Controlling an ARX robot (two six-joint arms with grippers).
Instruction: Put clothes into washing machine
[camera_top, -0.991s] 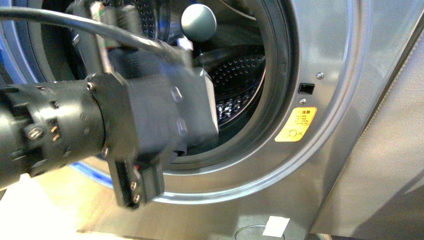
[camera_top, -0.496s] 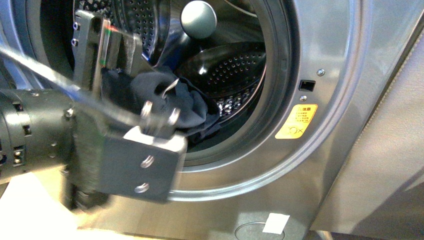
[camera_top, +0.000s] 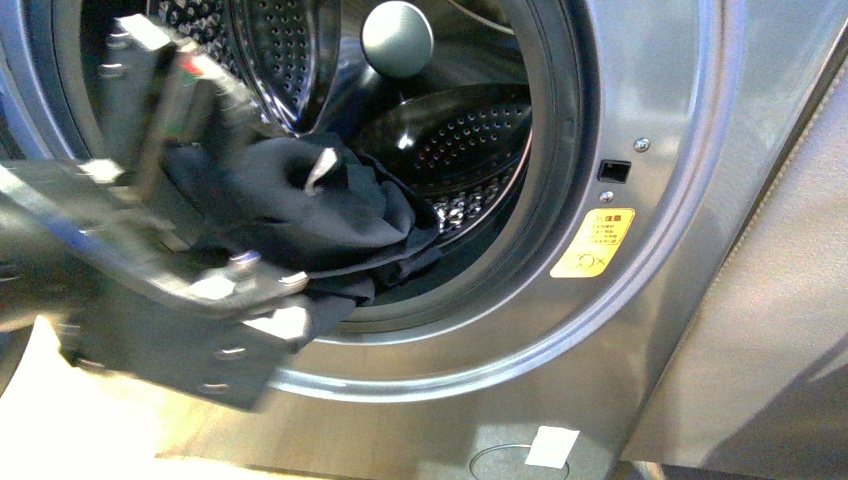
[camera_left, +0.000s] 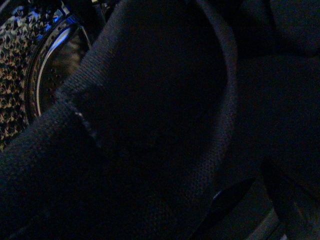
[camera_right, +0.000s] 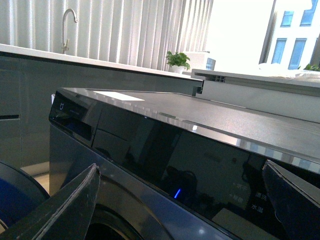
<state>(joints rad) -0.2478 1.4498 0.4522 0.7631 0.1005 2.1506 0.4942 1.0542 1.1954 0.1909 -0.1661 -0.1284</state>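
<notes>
The clothes (camera_top: 300, 215), a dark navy heap with a small white tag (camera_top: 320, 168), lie in the mouth of the washing machine (camera_top: 640, 90), partly inside the perforated steel drum (camera_top: 460, 140) and partly over the lower door seal. My left gripper (camera_top: 155, 85) is a blur at the left of the porthole, open, beside the heap. In the left wrist view navy fabric (camera_left: 150, 125) fills nearly everything, with a bit of the drum (camera_left: 20, 75) in a corner. My right gripper (camera_right: 180, 205) is open and empty, up by the machine's dark control panel (camera_right: 210, 170).
A yellow sticker (camera_top: 592, 245) and the door latch hole (camera_top: 612, 172) sit right of the porthole. The left arm's wrist (camera_top: 170, 330) blocks the lower left. Beyond the machine's top (camera_right: 200, 107) are a counter, a tap (camera_right: 68, 25) and a plant (camera_right: 177, 60).
My left arm has drawn back to the left and down, out of the porthole. The navy clothes it covered now show, left lying in the drum mouth.
</notes>
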